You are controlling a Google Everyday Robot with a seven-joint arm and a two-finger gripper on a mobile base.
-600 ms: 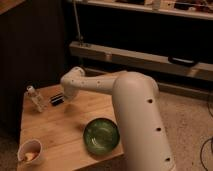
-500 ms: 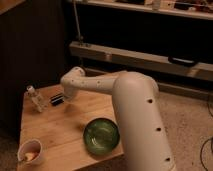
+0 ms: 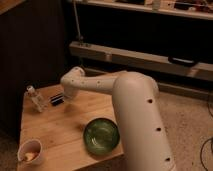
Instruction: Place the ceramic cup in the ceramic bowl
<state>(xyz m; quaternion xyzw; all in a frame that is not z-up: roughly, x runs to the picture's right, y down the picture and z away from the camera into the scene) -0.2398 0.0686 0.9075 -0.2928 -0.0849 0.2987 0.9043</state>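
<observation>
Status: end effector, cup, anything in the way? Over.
End effector at wooden table's far edge, beside small clear bottle. Whitish ceramic cup at near corner, outside glossy green ceramic bowl. Bottle off that path.

Upright ceramic cup [image 3: 30, 151] outside ceramic bowl [image 3: 101, 136]

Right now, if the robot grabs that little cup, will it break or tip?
Probably stiff and breakable: the ceramic cup looks glazed and hard. It sits near the edge of the table, so a push could knock it off. The gripper is beside the clear bottle.
</observation>
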